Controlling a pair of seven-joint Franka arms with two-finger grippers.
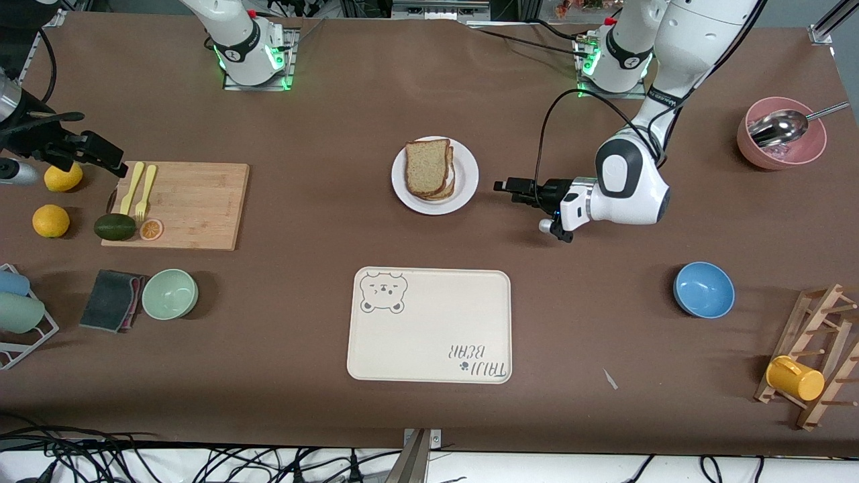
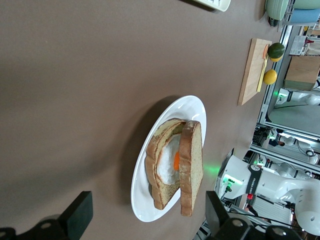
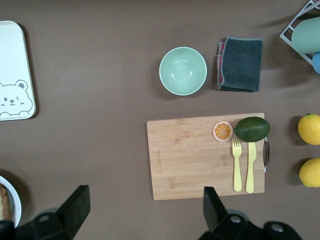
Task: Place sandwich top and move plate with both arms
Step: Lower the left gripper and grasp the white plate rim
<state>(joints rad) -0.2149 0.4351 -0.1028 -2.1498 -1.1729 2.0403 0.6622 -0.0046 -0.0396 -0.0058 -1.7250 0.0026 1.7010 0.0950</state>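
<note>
Two bread slices on the plate [image 1: 466, 176], sandwich top [image 1: 427, 166] uppermost.

I see two white arms with smooth rounded housings. The left arm [image 1: 631, 178] has a bulbous white wrist joint with a dark grey oval cap, right of centre in the front frame, and a black cable loops from it up toward its base. Its black gripper [image 1: 504, 186] carries a small blue light. Both bases, along the top edge, wear black collars with a white mark, red buttons and green glowing lights on metal plates. The right gripper [image 1: 100, 157], at the left edge, is black and angular.
</note>
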